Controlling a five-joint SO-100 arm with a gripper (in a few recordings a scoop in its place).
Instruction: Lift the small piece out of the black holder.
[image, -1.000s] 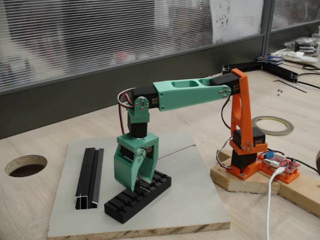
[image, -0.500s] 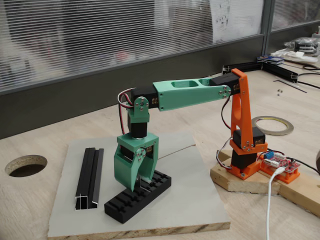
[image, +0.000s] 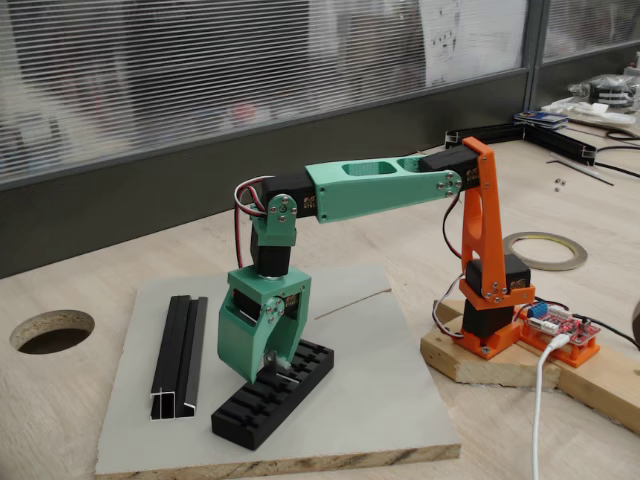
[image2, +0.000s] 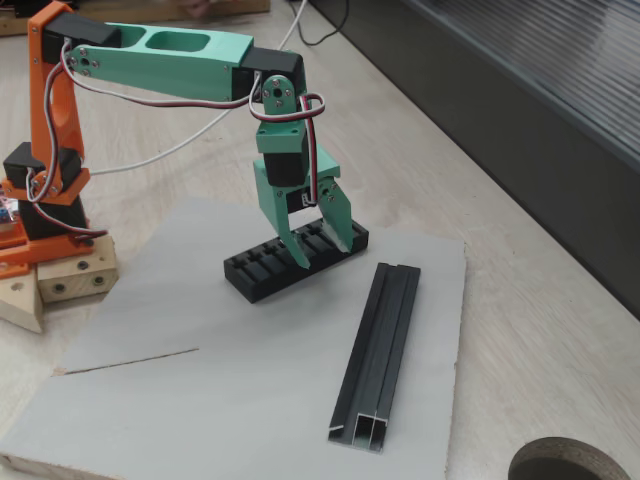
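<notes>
This looks like an office turned hobby robotics lab. Behind the wooden worktop (image: 80, 290) runs a glazed partition with closed slatted blinds (image: 200, 70). The worktop has a round cable hole (image: 52, 331) at its left. To the right of the hole stands a 3D-printed arm (image: 380, 190), with a bare circuit board (image: 560, 330) at its base and a tape roll (image: 545, 250) beyond.

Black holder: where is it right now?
In both fixed views the black holder lies on the grey board, directly under the green gripper, beside the longer black rail.
</notes>
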